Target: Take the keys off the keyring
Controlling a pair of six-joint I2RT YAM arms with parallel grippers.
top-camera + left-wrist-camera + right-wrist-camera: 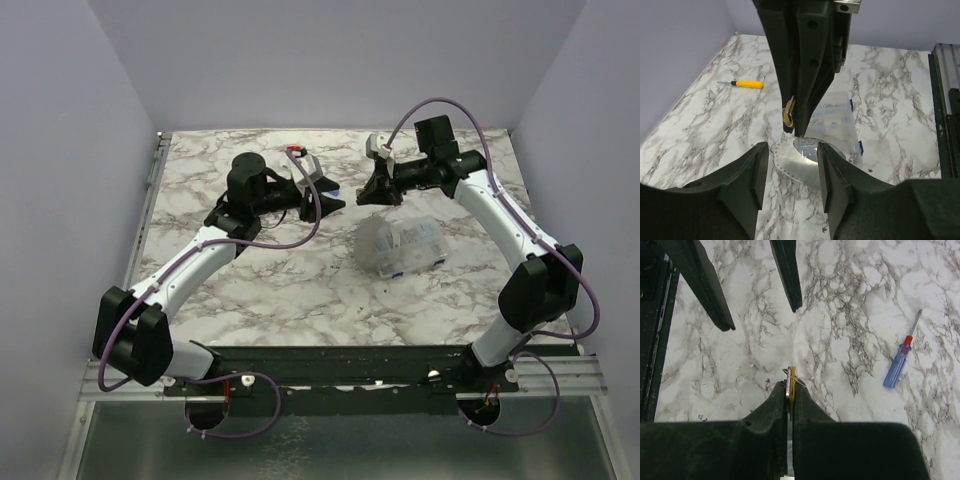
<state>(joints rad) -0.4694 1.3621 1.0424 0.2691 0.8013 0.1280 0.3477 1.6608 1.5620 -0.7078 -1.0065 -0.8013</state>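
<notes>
Blocked straight ahead of left hand (790,172) by right hand (794,127), clear compartment box (837,117) behind; bare worktop (705,135) one side, yellow screwdriver the other.

Soft, even light from above leaves the marble table (300,290) bright, with only faint shadows. The overhead view is sharp. Close to each wrist camera, the left claw (791,150) and right claw (790,386) look dark and soft-edged. The keyring (797,169) glints, and the keys (790,381) show crisp.

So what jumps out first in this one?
The right jaws hang mid-table, pinched shut on a small yellow key. Just below it, a big grey round dish shows between the open left jaws. A clear box lies close by on the marble table.
</notes>
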